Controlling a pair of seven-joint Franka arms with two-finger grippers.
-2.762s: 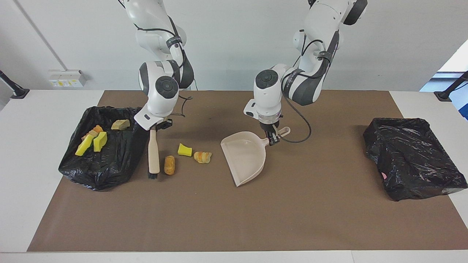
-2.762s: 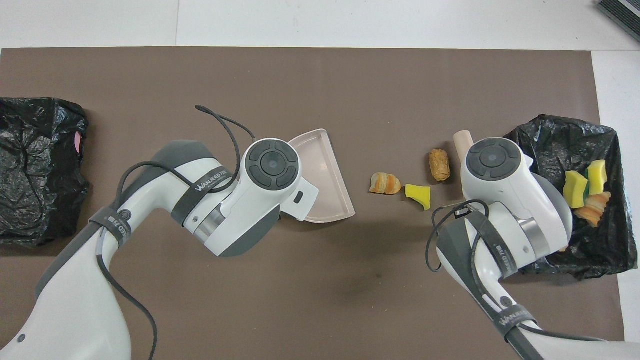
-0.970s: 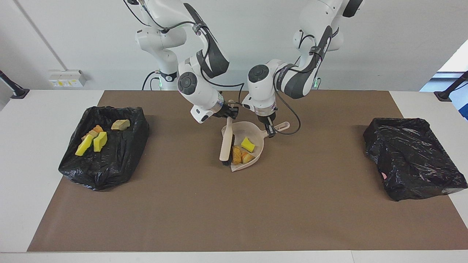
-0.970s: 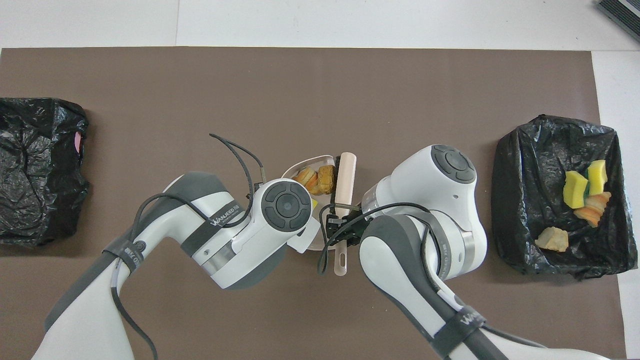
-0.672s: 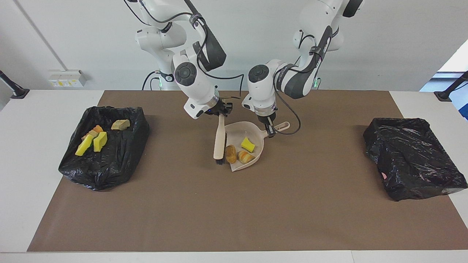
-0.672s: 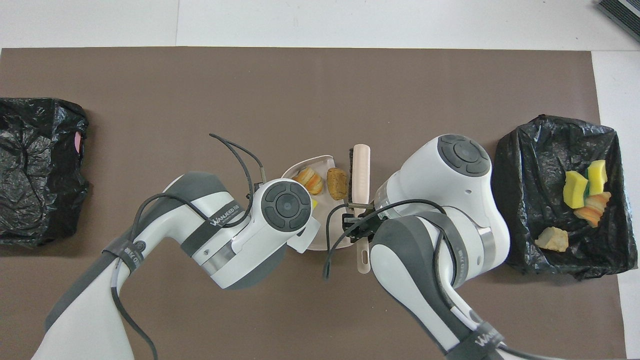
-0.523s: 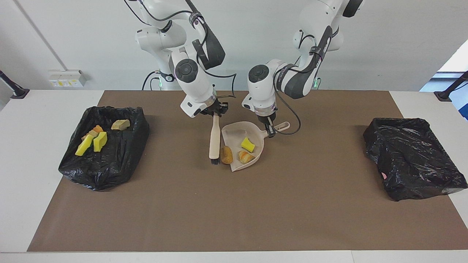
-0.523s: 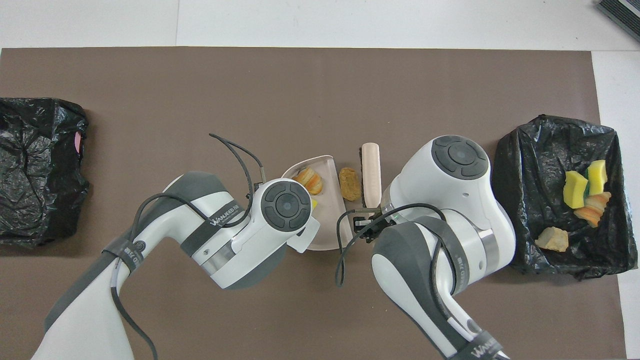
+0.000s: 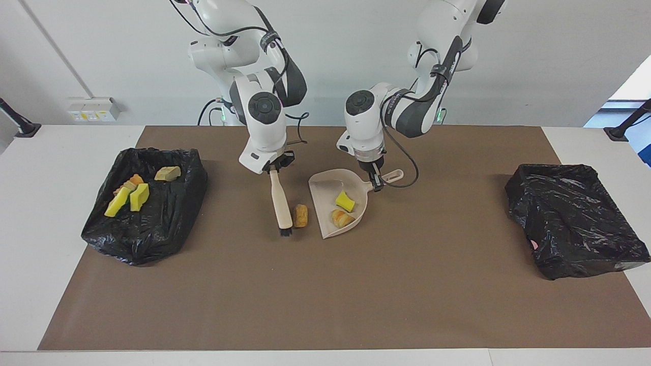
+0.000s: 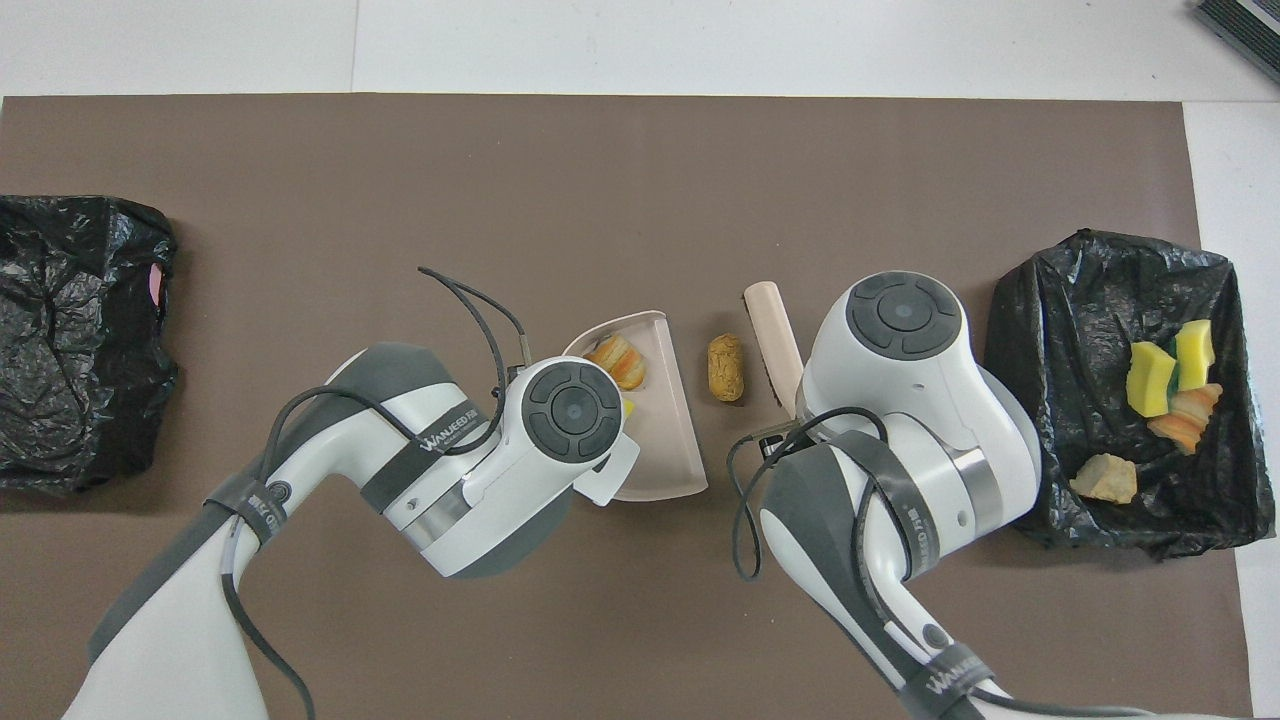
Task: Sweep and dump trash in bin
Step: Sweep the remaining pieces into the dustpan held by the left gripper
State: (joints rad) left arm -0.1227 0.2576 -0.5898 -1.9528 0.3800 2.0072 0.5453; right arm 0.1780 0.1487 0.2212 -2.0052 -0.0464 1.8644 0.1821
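My right gripper (image 9: 273,168) is shut on the handle of the beige brush (image 9: 280,201), whose black bristles touch the mat. A golden-brown roll (image 9: 300,215) (image 10: 725,367) lies on the mat between the brush (image 10: 772,325) and the dustpan's open edge. The beige dustpan (image 9: 325,190) (image 10: 662,440) holds two pieces of trash, a yellow foam chunk (image 9: 345,201) and a striped pastry (image 9: 341,218) (image 10: 617,360). My left gripper (image 9: 377,182) is shut on the dustpan's handle. The black-lined bin (image 9: 142,239) (image 10: 1100,250) at the right arm's end holds several trash pieces.
A second black-bagged bin (image 9: 574,218) (image 10: 80,340) stands at the left arm's end of the brown mat. In the overhead view both wrists cover the grippers and part of the dustpan.
The right arm drew the brush out of the dustpan toward its own end of the table. The roll came out of the pan onto the mat. The dustpan and left arm stayed put.
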